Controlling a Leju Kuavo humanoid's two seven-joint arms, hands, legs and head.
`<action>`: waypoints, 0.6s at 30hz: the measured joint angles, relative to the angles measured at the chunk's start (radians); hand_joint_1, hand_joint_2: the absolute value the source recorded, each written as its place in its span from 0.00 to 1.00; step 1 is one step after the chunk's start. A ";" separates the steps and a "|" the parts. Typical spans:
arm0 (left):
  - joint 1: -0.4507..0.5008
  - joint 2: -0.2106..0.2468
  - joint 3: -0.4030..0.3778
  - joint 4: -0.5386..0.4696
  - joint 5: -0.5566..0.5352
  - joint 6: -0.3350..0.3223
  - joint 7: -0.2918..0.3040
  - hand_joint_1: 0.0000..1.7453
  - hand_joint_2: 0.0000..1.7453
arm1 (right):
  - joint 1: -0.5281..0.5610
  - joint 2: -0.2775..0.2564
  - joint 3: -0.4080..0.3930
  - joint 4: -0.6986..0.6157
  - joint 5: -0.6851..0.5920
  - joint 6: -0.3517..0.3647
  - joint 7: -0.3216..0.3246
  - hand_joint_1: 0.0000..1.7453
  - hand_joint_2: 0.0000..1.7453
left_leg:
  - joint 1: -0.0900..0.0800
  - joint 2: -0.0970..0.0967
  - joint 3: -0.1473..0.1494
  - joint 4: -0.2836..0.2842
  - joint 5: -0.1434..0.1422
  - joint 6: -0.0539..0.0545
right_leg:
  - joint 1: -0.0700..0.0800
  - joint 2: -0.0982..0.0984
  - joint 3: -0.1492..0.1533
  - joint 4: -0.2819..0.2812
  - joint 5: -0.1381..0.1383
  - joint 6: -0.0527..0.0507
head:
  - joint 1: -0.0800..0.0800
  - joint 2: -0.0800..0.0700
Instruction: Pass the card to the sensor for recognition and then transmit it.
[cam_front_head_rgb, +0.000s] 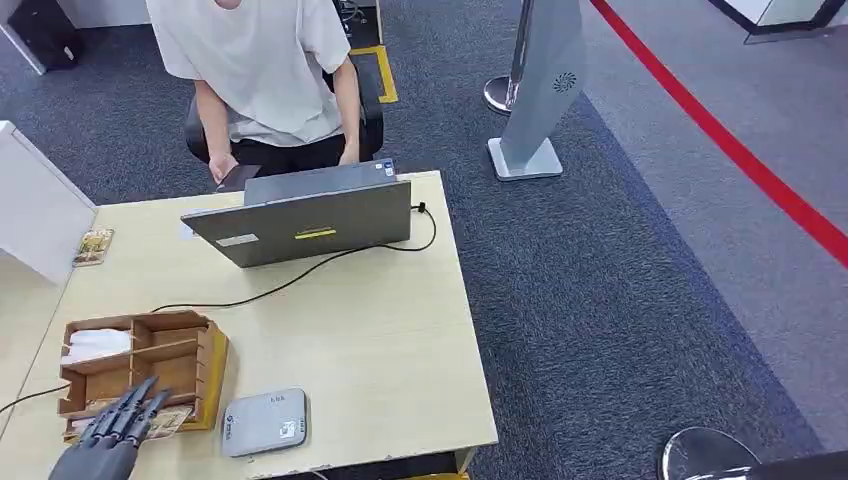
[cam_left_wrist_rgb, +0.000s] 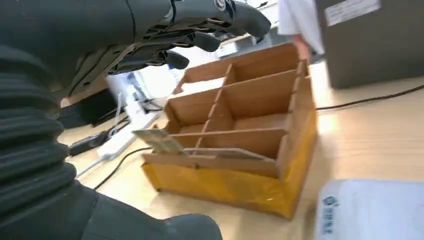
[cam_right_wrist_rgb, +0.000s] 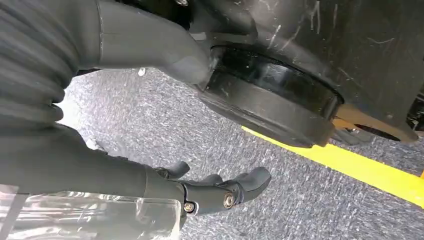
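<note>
1. Nearest the robot, its left hand (cam_front_head_rgb: 115, 432) reaches in from below over the near left corner of a pale wooden table (cam_front_head_rgb: 400, 360). The dark fingers (cam_left_wrist_rgb: 220, 25) are stretched out and slightly apart, holding nothing, poised above the near edge of a divided box.
2. The divided box (cam_front_head_rgb: 150, 365) is brown cardboard or thin wood, with straight partitions forming several open compartments and a yellow outer face. One far compartment holds something white (cam_front_head_rgb: 97, 344).
3. The card (cam_left_wrist_rgb: 159, 141), the thing to be passed, lies tilted in the box's nearest compartment, one corner poking over the rim just under the fingertips.
4. Just to the right of the box sits the sensor (cam_front_head_rgb: 264, 421), a flat grey rounded-corner slab with small printing, lying on the table.
5. A thin black cable (cam_front_head_rgb: 300, 275) curves across the smooth tabletop to a grey laptop (cam_front_head_rgb: 305, 222) standing open farther back.
6. A small picture card (cam_front_head_rgb: 93, 246) lies near the table's left edge beside a white panel (cam_front_head_rgb: 30, 215).
7. Beyond the table a person in a white shirt (cam_front_head_rgb: 260, 60) sits in a dark chair.
8. The floor is dark speckled carpet (cam_front_head_rgb: 600, 300) under a red barrier belt, with a grey stand (cam_front_head_rgb: 540, 90) on a flat base.
9. The right hand (cam_right_wrist_rgb: 215, 192) hangs beside the robot over the carpet near a yellow line (cam_right_wrist_rgb: 360, 170), fingers loosely curled, holding nothing.
</note>
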 joint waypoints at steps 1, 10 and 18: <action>0.003 0.002 -0.001 0.002 0.000 0.005 0.013 0.00 1.00 | 0.002 -0.001 -0.004 -0.003 0.005 0.000 0.004 0.00 1.00 | 0.000 0.000 0.000 0.000 0.000 0.000 | 0.000 0.000 0.000 0.000 0.000 0.000 | 0.001 0.000; 0.024 0.004 -0.011 0.018 -0.026 0.046 0.122 0.00 1.00 | 0.027 -0.005 -0.047 -0.025 0.057 0.000 0.041 0.00 1.00 | 0.000 0.000 0.000 0.000 0.000 0.000 | 0.000 0.000 0.000 0.000 0.000 0.000 | 0.000 0.000; 0.025 -0.011 -0.014 0.034 -0.063 0.066 0.167 0.00 1.00 | 0.048 -0.011 -0.078 -0.045 0.108 0.000 0.071 0.00 1.00 | 0.000 0.000 0.000 0.000 0.000 0.000 | 0.000 0.000 0.000 0.000 0.000 0.000 | 0.000 0.000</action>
